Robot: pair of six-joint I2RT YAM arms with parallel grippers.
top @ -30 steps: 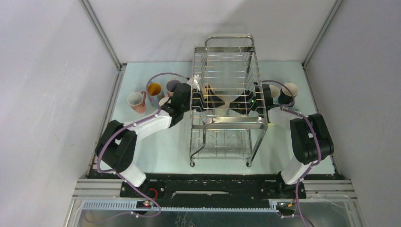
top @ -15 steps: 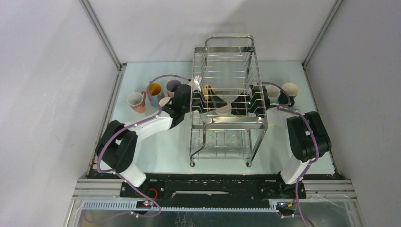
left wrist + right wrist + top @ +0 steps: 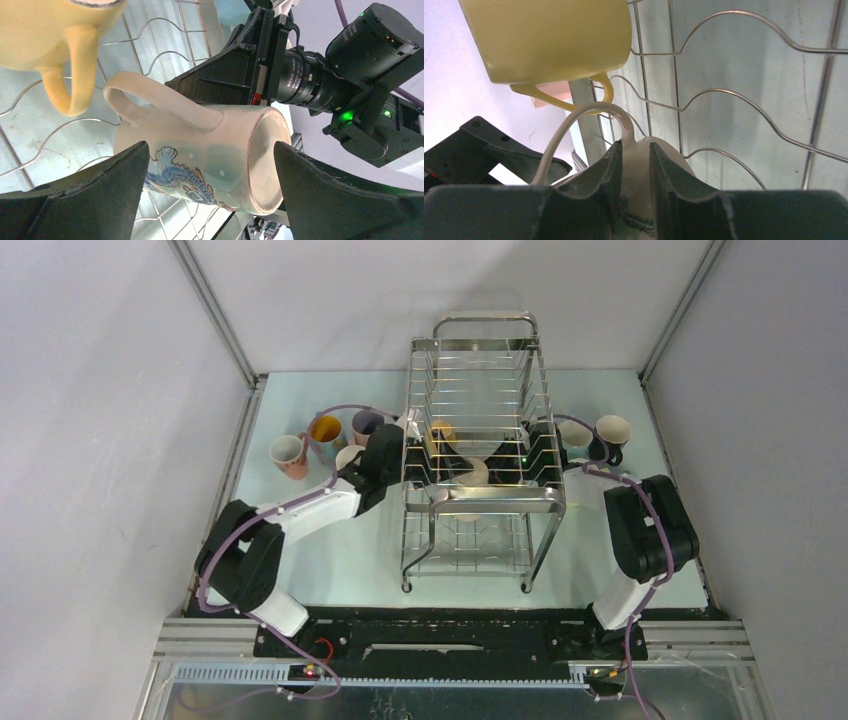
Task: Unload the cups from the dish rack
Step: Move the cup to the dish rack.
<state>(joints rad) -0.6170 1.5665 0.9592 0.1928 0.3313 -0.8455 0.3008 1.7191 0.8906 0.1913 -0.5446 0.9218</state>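
Note:
The dish rack (image 3: 485, 498) stands mid-table. On its lower tier a cream cup (image 3: 474, 472) with a blue drawing (image 3: 200, 150) is roughly upright. My right gripper (image 3: 634, 147) is shut on this cup where the handle joins it (image 3: 624, 125), reaching in from the right (image 3: 518, 454). My left gripper (image 3: 210, 150) comes in from the left (image 3: 415, 445), wide open. Its fingers (image 3: 125, 170) flank the cup's body without touching it. A yellow cup (image 3: 45, 30) sits just beyond on the rack wires (image 3: 549, 40) (image 3: 441, 432).
Several cups stand on the table left of the rack: pink (image 3: 288, 454), orange-lined (image 3: 326, 429), purple (image 3: 365, 423) and white (image 3: 348, 454). Two more, a dark one (image 3: 611, 433) and a pale one (image 3: 578, 434), stand at its right. The rack's wires (image 3: 734, 100) close round both grippers.
The right gripper has pushed further into the rack with the cream cup. The left gripper has slid in around the cup, and the yellow cup now shows.

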